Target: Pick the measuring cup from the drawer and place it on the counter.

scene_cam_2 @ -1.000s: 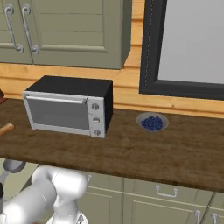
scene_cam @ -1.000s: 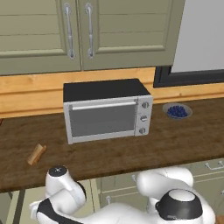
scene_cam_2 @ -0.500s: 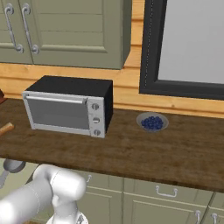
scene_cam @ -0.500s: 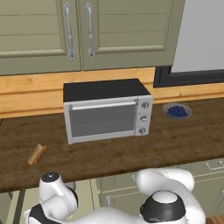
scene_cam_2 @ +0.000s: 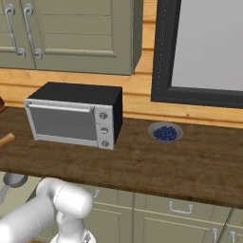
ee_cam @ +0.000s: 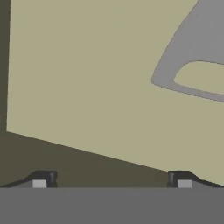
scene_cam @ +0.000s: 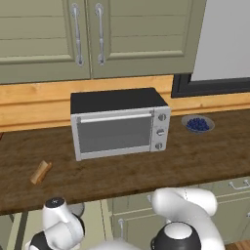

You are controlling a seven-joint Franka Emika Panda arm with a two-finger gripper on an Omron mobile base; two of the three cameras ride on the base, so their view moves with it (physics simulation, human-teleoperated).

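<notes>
Pale drawer floor (ee_cam: 87, 78) beneath spread pincer (ee_cam: 111, 181)

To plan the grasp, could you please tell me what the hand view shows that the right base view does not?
Hand view: the open gripper, fingertips wide apart, over the drawer and its pale floor, with the measuring cup seen close up as a flat handle with a hole. Right base view: the counter, the toaster oven and the bowl of blueberries. Shared: the measuring cup, whose round bowl sits below the counter edge.
</notes>
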